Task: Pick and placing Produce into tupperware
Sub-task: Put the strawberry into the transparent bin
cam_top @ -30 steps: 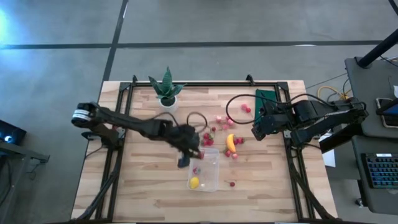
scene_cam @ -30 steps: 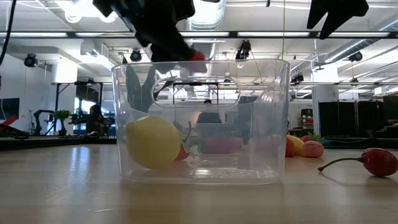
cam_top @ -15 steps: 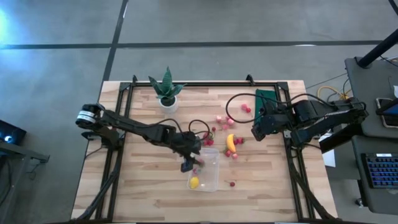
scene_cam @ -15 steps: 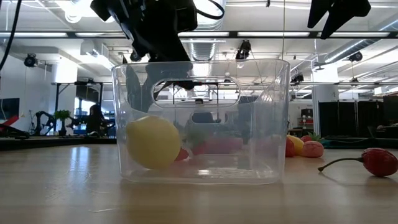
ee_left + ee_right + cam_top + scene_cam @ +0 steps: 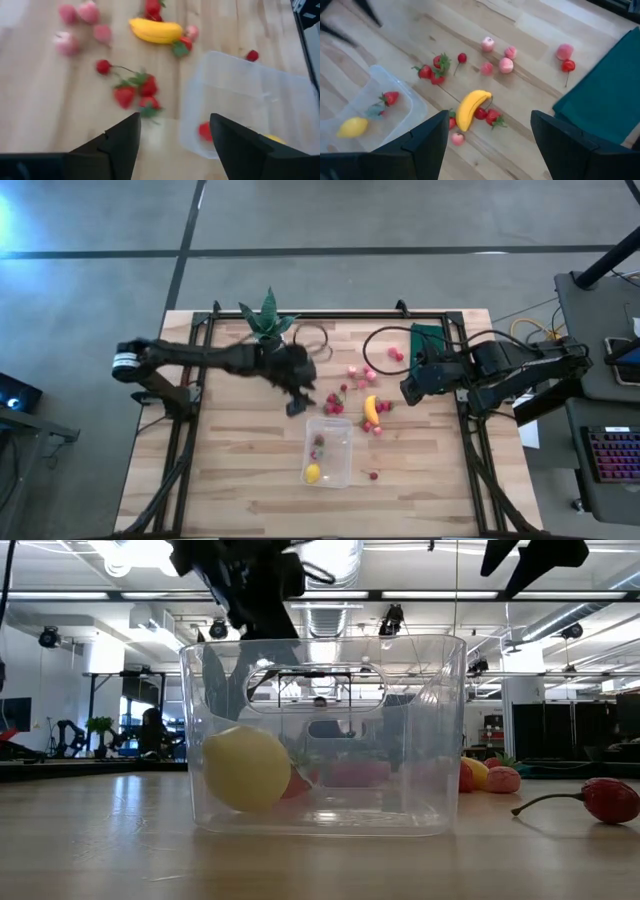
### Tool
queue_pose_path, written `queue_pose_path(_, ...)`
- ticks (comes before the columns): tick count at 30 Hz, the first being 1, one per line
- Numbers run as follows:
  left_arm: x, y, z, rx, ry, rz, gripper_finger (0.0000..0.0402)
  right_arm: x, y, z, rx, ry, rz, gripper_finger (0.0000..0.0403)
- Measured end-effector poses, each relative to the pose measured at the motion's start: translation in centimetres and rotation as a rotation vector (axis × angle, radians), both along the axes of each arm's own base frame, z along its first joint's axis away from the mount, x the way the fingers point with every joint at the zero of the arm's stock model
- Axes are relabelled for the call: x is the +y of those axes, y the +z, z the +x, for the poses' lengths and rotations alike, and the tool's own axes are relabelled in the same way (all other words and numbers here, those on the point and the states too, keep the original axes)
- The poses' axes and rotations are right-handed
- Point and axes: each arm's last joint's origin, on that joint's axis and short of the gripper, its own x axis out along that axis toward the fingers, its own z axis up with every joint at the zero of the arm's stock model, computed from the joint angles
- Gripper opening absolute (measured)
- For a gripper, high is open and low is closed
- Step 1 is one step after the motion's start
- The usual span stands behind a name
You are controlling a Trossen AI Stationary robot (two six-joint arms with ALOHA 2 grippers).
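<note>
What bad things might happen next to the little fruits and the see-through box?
1. The left gripper hangs open close to the clump of strawberries beside the tub; reaching in could knock some away or bump the light tub.
2. The banana lies touching small red fruits, so grabbing one may roll the others.
3. A lone berry sits away from the rest and may get missed.

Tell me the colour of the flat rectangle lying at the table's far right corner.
Dark green mat; the right wrist view shows it best.
</note>
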Motion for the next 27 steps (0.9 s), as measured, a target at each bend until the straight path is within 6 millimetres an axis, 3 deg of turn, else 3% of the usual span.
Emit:
queue_pose_path(5,3.8,-1.9,1.0,-0.043,-0.044,-0.02,0.0206,0.0,0.0,0.0,-0.003,-0.001,-0.002,0.0272)
queue_pose_path(9,4.6,-4.9,2.5,0.005,-0.051,-0.027,0.0201,0.0,0.0,0.0,-0.004,-0.003,-0.007,0.0272)
queue_pose_path(12,4.1,-7.1,3.5,0.074,-0.053,-0.02,0.02,0.0,0.0,0.0,-0.003,-0.003,-0.006,0.0272)
queue_pose_path(15,3.0,-8.0,4.3,0.109,-0.061,0.016,0.02,0.0,0.0,0.0,-0.003,-0.003,-0.006,0.0272)
queue_pose_path(21,0.6,-7.5,5.2,0.122,-0.005,0.213,0.02,0.0,0.0,0.0,-0.003,-0.004,-0.006,0.0272)
queue_pose_path(27,-0.9,-8.0,5.4,0.136,-0.036,0.216,0.02,0.0,0.0,0.0,-0.005,-0.008,-0.004,0.0272)
